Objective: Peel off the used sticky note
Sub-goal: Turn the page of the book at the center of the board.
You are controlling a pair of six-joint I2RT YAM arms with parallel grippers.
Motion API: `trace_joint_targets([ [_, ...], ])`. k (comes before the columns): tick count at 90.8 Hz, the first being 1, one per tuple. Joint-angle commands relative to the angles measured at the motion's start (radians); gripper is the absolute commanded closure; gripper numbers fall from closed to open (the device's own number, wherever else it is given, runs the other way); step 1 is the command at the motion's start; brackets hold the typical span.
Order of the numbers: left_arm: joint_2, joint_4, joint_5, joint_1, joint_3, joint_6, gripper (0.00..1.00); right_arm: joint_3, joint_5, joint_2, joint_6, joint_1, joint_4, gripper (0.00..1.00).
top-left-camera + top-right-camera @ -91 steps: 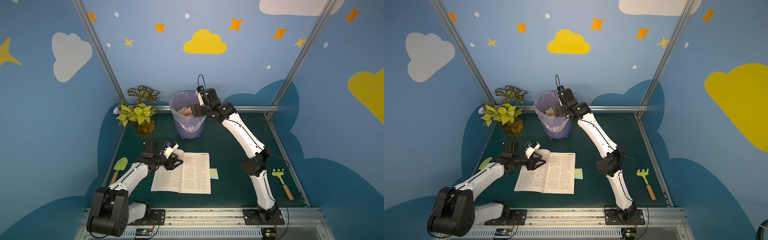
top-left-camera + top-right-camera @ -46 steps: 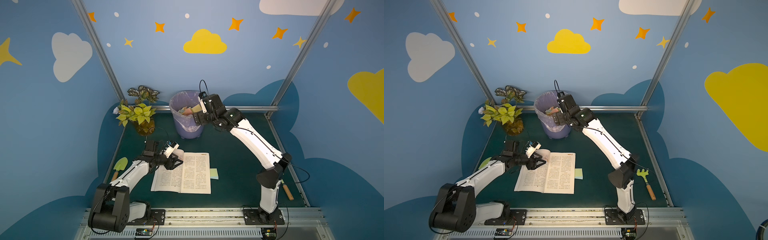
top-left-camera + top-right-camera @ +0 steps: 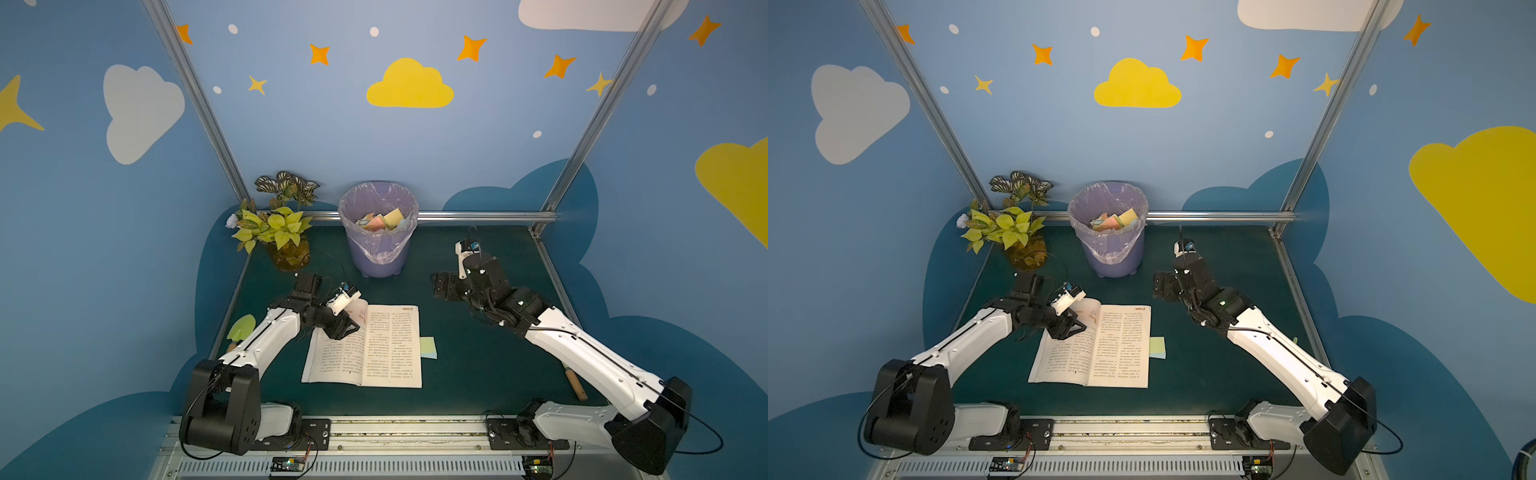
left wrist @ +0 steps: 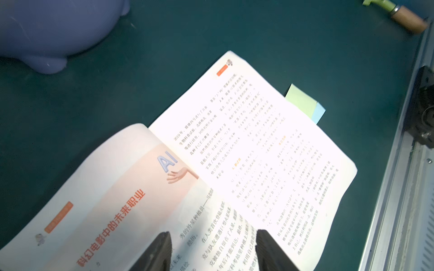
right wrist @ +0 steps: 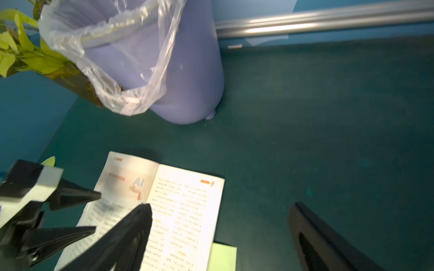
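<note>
Right pincer (image 3: 439, 286) has withdrawn from the bin (image 3: 376, 254), jaws wide.

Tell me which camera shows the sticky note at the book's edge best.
The left wrist view: the sticky note appears large, green over a blue layer, poking from under the book. Both top views show it small. The right wrist view crops it at the frame edge.

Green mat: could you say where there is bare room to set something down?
Bare: the strip between book and front rail, and the back edge right of the bin. Crowded: around the plant and the left gripper.
</note>
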Motion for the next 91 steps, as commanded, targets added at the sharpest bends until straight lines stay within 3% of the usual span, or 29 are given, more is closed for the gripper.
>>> trace_joint_targets([
  [1,0.004,-0.053,-0.079,-0.036,0.011,0.05,0.4,-0.121,-0.062,-0.029,0.135,0.045,0.081,0.08],
  [11,0.01,-0.053,-0.102,-0.047,0.001,0.06,0.42,-0.248,-0.122,0.002,0.216,0.062,0.217,0.13],
  [40,0.05,-0.074,-0.212,-0.058,-0.001,0.12,0.49,-0.459,-0.168,0.136,0.364,0.15,0.506,0.14],
  [68,0.065,-0.069,-0.302,-0.077,-0.031,0.16,0.54,-0.493,-0.197,0.277,0.418,0.189,0.641,0.15],
  [91,0.117,-0.056,-0.35,-0.121,-0.038,0.164,0.58,-0.492,-0.181,0.289,0.422,0.221,0.655,0.16],
])
